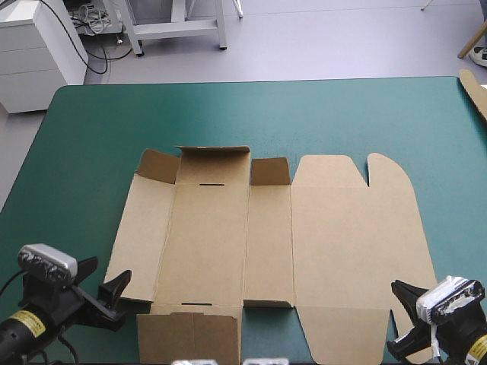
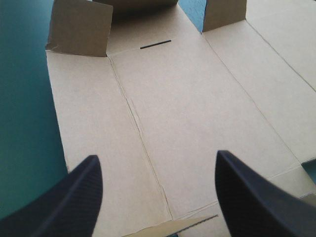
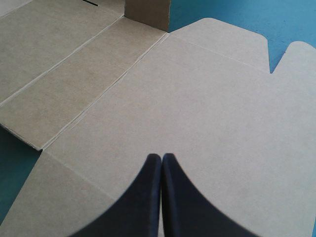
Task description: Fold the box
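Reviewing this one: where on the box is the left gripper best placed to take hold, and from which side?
Probably the left side panel, at its outer edge by the near corner, approached from the table's left. The box lies almost flat on the teal-green cover, so only a free edge can be pinched, and the open left gripper sits just beside that corner.

Black curved-fin fingers (image 2: 74, 197), yellow wrist labels (image 1: 27, 322).

Brown box (image 1: 266, 236), cut sheet mostly flat on the teal-green desk (image 1: 91, 137).
It lies toward the desk's near edge, panels creased side by side. Three far flaps (image 1: 213, 163) stand raised, with a thin slot (image 1: 211, 184) just before the middle one. The wide lid panel (image 1: 354, 243), with rounded tabs, lies flat on the right.
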`<state>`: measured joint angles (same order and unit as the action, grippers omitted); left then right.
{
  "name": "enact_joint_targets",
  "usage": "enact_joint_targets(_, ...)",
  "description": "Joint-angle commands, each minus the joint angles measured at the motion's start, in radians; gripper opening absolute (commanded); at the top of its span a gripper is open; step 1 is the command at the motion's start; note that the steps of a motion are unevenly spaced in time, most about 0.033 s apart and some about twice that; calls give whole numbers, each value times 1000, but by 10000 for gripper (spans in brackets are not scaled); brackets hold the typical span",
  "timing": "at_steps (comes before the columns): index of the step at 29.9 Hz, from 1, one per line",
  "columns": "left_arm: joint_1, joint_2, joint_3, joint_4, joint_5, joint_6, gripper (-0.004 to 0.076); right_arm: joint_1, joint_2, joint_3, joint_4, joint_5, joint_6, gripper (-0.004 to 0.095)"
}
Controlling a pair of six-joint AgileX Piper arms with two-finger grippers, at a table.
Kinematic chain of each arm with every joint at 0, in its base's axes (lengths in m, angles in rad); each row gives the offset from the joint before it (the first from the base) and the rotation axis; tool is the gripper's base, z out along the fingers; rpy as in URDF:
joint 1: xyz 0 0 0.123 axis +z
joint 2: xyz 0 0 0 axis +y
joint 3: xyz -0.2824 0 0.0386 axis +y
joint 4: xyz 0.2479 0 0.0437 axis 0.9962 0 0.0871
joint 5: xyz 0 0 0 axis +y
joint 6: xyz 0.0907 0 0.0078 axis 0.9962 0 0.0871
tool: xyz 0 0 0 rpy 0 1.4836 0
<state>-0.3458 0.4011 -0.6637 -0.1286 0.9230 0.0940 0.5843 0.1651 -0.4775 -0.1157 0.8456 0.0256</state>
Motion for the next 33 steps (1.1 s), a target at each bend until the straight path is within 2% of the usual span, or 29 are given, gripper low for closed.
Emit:
enact_joint_targets(1, -7, 156, -118, -6, -3, -7, 469, -2, 11, -22, -7, -73, -1, -16)
enact_joint_targets(6, -7, 359, -238, -3, 83, -7, 469, -2, 11, -22, -7, -73, -1, -16)
enact_joint_targets(16, -7, 652, -364, 43, 158, -9, 469, -2, 11, -22, -7, -73, -1, -16)
enact_joint_targets(26, 32, 783, -460, 137, 301, -11, 469, -2, 11, -22, -7, -73, -1, -16)
enact_joint_targets(33, 268, 785, -482, 40, 350, 137, 469, -2, 11, -22, -7, -73, -1, -16)
